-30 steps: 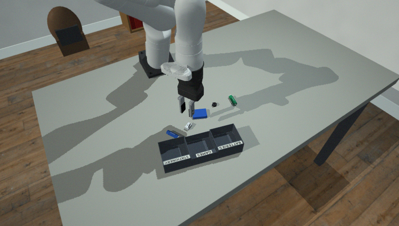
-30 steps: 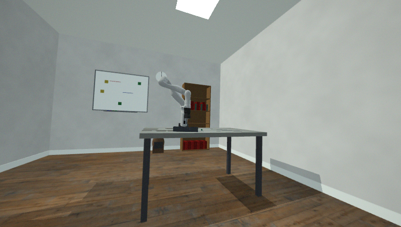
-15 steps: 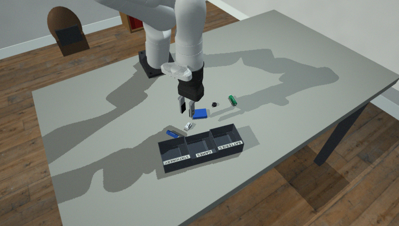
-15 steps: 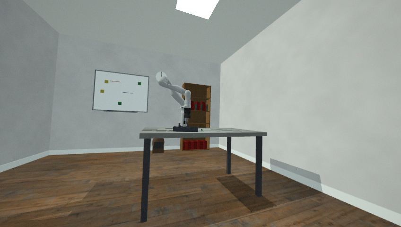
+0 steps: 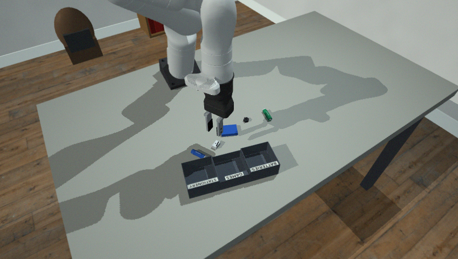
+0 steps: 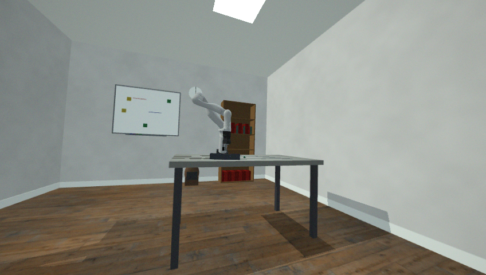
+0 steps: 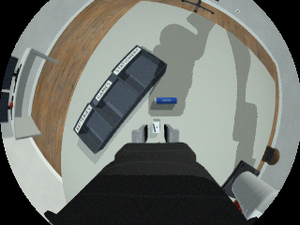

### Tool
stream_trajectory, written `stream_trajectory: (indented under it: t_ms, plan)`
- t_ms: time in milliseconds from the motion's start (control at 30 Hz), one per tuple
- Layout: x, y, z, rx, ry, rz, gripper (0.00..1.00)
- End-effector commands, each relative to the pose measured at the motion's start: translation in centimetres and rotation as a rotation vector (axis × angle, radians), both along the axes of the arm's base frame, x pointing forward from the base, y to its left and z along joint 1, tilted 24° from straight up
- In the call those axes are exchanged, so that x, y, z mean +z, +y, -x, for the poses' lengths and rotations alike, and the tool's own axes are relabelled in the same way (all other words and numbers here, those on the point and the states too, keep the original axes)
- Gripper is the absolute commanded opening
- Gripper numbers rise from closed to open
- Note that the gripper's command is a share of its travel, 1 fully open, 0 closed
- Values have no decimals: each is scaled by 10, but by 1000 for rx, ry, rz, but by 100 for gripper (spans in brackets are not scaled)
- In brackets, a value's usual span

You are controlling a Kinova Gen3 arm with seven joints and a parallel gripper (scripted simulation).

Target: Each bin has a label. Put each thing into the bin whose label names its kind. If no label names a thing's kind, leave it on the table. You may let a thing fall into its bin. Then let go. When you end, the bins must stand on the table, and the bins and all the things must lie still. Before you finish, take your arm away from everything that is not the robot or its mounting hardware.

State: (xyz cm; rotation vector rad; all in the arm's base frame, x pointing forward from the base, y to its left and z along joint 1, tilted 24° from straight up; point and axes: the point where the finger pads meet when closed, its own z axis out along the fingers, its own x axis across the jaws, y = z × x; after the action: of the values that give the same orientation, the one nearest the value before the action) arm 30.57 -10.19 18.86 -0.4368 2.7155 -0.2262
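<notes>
Two fingers point(image 5: 214, 123) point(image 6: 224, 147) stood about halfway apart, pointing down near the centre of the top view, with nothing held between them. They hung above the worktop point(image 5: 321, 205) point(image 6: 245, 163) point(image 7: 211, 94).

Five loose things lay on the worktop, all of them outside the bins. One small white block with a black mark point(image 5: 215, 144) point(image 7: 156, 127) was just below the centre of the top view; in the wrist view it showed in the gap between the two fingertips, at the middle of the frame. One blue cylinder point(image 5: 197, 153) point(image 7: 166, 100) lay to its lower left in the top view, near the bins. One flat blue box point(image 5: 229, 130) sat to its upper right, one small black object point(image 5: 246, 119) farther up and right, and one green cylinder point(image 5: 267, 114) point(image 6: 244, 157) beyond that.

Three joined dark bins stood at the lower middle of the top view, one label on each: the STATIONERY bin point(image 5: 192, 191) point(image 7: 161, 71) at left, the GAMES bin point(image 5: 234, 182) point(image 7: 109, 81) between, the BATTERIES bin point(image 5: 273, 170) point(image 7: 86, 141) at right.
</notes>
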Motion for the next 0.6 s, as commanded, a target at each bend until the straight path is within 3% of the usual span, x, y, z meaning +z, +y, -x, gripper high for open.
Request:
stream_trajectory:
  t_ms: [0, 333, 567]
  plan:
    - [-10, 2, -6, 4, -5, -1, 62]
    - [-48, 4, -22, 5, -4, -7, 62]
    - [-50, 4, -23, 5, -4, -4, 62]
